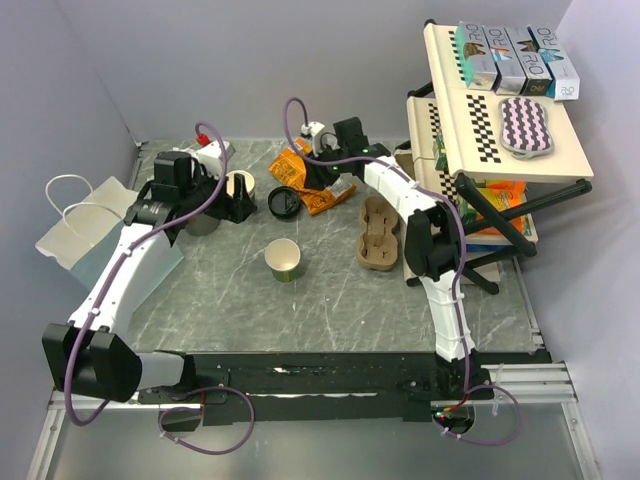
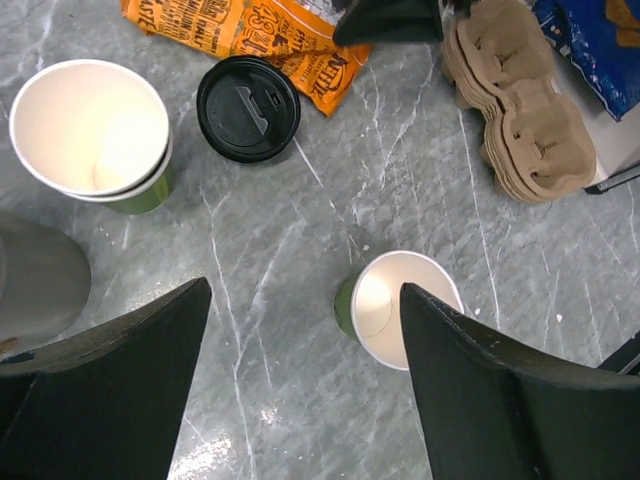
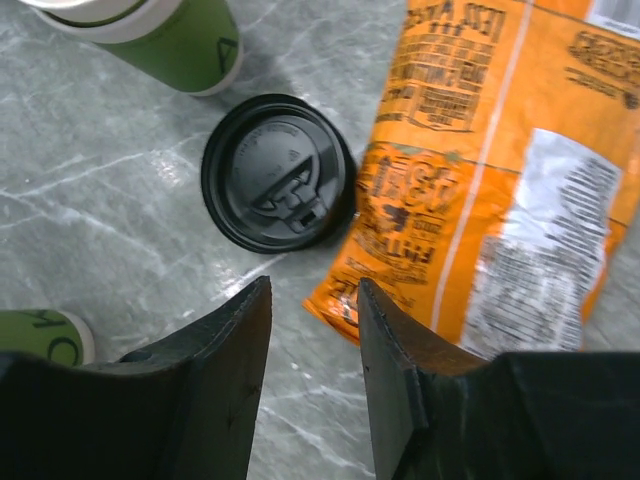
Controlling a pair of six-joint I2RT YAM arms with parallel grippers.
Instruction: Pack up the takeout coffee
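Only the round black lid [image 1: 284, 202] of the takeout coffee shows; I cannot tell whether a cup is under it. It also shows in the left wrist view [image 2: 248, 108] and the right wrist view [image 3: 278, 172]. My right gripper [image 3: 312, 290] is open and empty, hovering just short of the lid, beside the orange snack bag [image 3: 490, 170]. It sits at the back centre in the top view [image 1: 303, 183]. My left gripper [image 2: 305, 290] is wide open and empty, above the table [image 2: 280, 260] next to a lidless white-and-green cup [image 2: 405, 310]. In the top view it [image 1: 238, 205] is left of the lid.
A stack of lidless cups [image 2: 90, 125] stands left of the lid, a grey cup [image 2: 40, 285] nearer. Brown cup carriers [image 1: 378, 233] lie right of centre. A white paper bag [image 1: 85, 225] lies at far left. A rack [image 1: 500, 130] with boxes fills the right.
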